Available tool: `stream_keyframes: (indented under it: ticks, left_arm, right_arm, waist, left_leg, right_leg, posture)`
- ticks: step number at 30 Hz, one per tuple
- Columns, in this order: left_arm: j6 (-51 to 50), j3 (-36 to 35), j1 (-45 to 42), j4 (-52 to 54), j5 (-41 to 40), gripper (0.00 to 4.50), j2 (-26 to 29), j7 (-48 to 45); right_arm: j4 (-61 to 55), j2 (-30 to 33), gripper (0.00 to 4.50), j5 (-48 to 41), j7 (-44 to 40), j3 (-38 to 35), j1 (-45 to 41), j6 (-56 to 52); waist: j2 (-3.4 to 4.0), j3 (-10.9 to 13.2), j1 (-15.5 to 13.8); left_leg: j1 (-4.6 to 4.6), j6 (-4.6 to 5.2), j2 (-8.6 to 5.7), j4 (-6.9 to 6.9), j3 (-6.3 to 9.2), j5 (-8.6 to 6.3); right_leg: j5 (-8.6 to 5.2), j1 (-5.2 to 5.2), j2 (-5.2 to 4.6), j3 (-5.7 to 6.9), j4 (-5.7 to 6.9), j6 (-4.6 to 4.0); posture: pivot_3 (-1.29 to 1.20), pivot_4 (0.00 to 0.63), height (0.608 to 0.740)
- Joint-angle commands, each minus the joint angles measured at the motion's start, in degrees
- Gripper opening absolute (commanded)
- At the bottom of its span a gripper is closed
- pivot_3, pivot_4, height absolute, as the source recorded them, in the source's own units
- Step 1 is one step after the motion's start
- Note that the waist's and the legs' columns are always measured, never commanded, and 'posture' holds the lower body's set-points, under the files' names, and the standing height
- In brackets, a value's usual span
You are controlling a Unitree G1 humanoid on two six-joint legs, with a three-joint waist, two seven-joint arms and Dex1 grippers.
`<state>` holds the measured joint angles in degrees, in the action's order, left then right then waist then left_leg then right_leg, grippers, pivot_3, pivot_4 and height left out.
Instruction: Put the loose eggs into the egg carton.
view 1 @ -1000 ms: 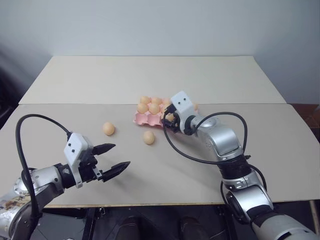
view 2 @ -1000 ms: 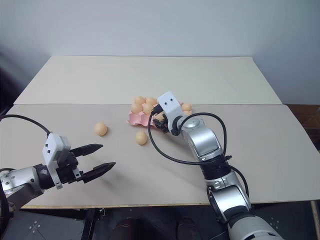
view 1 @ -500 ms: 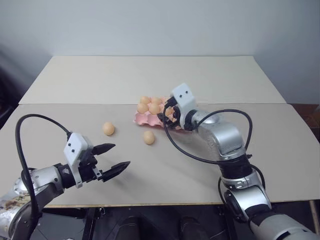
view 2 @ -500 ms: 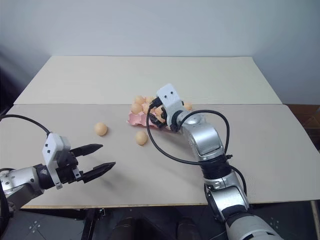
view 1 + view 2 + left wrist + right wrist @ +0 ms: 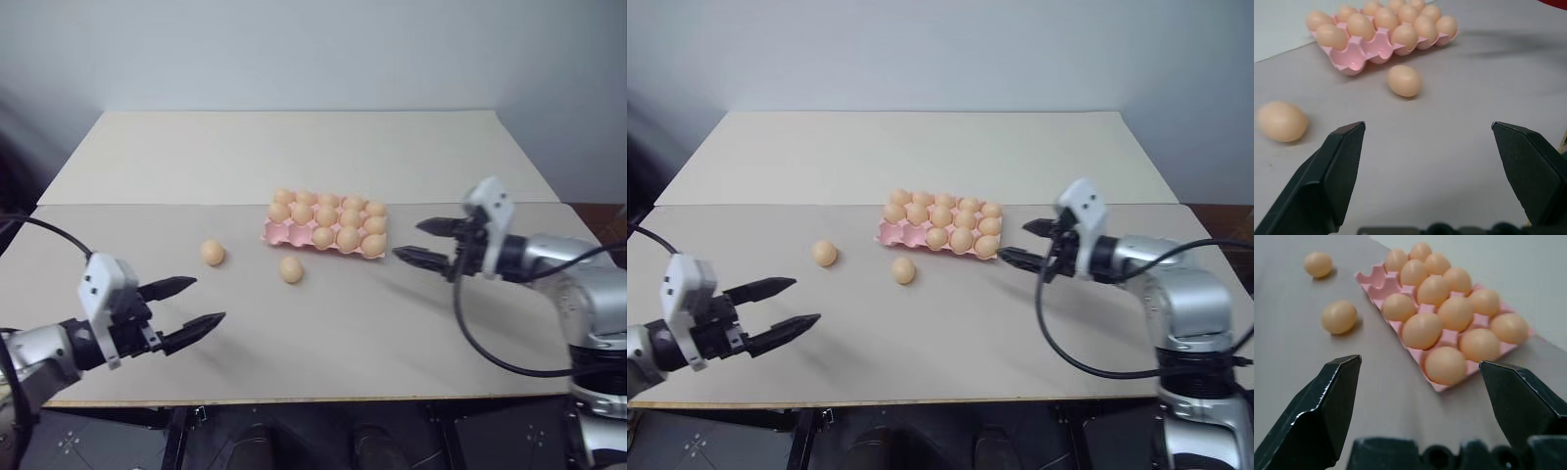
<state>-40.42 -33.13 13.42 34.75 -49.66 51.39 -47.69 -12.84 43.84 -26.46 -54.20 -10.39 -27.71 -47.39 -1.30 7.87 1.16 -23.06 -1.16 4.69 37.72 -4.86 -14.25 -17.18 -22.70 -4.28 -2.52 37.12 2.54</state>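
Two loose eggs lie on the table to the left of the egg carton: one further left, one just in front of the carton's left end. The pink egg carton holds several eggs, and two cups at its front left corner show bare. My left gripper hovers open near the front left edge, pointing toward the loose eggs, nothing between its fingers. Just right of the carton, my right gripper is open and empty, pointing at it. The left wrist view shows both loose eggs ahead.
The table is two beige boards with a seam running across behind the carton. A grey wall rises behind the far edge. Black cables loop from both wrists over the near part of the table.
My right gripper has pulled off the carton and swung to the right, now clear of it and open. The left gripper has drifted a little to the left.
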Motion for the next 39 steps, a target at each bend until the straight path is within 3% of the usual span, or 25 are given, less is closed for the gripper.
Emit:
stream_keyframes:
  ticks: [1,8,19,25,32,39]
  left_arm:
    - [0.0,-5.1,0.7,-1.3,-0.3,4.5,2.6,-3.6]
    - [-1.2,-10.2,-0.9,-5.6,-0.1,4.5,5.1,-3.9]
    - [-1.3,-0.7,-5.6,-1.5,1.7,4.5,0.3,4.6]
    - [-0.1,10.7,-9.1,2.6,7.4,4.5,-7.5,14.8]
    - [-3.3,30.6,-15.7,4.0,23.0,4.5,-19.9,33.7]
    - [-7.6,38.4,-20.3,2.1,28.7,4.5,-26.5,40.1]
  right_arm:
    - [2.1,5.1,4.45,-3.0,-5.3,-6.7,1.8,3.7]
    - [8.5,14.1,4.45,-3.5,-11.8,-14.7,8.2,9.2]
    - [7.1,15.8,4.45,-8.2,-14.0,-16.4,10.6,8.8]
    - [4.8,15.7,4.45,-10.7,-12.9,-16.4,11.4,7.7]
    - [0.6,15.7,4.45,-13.1,-12.3,-16.2,12.2,6.4]
    - [-3.5,15.0,4.45,-15.4,-11.0,-13.9,12.6,4.3]
  waist:
    - [0.0,0.0,-0.2]
    - [-0.02,0.0,-0.5]
    - [-0.01,0.0,-0.5]
    - [0.0,0.0,-0.7]
    - [-0.02,0.0,-1.4]
    - [-0.02,0.0,-1.7]
  left_leg:
    - [0.09,0.0,0.0,-0.02,-0.01,0.0]
    - [0.19,0.06,-0.02,-0.02,-0.02,-0.04]
    - [0.22,0.06,-0.02,-0.01,-0.01,-0.04]
    - [0.27,0.06,-0.04,0.02,0.02,-0.04]
    - [0.21,0.06,-0.1,0.1,0.08,-0.04]
    - [0.22,0.07,-0.11,0.12,0.11,-0.04]
  right_leg:
    - [0.0,0.08,-0.01,0.0,-0.03,0.0]
    - [-0.01,0.26,-0.05,0.03,-0.13,0.0]
    - [-0.01,0.33,-0.05,0.0,-0.12,0.0]
    - [0.0,0.43,-0.07,0.01,-0.11,0.01]
    - [0.03,0.43,-0.09,0.0,-0.1,0.06]
    - [0.03,0.46,-0.09,0.0,-0.09,0.06]
  posture:
    - [0.0,0.15,0.74]
    - [0.0,0.15,0.74]
    - [0.0,0.15,0.74]
    - [0.0,0.15,0.74]
    - [0.0,0.15,0.74]
    - [0.0,0.15,0.74]
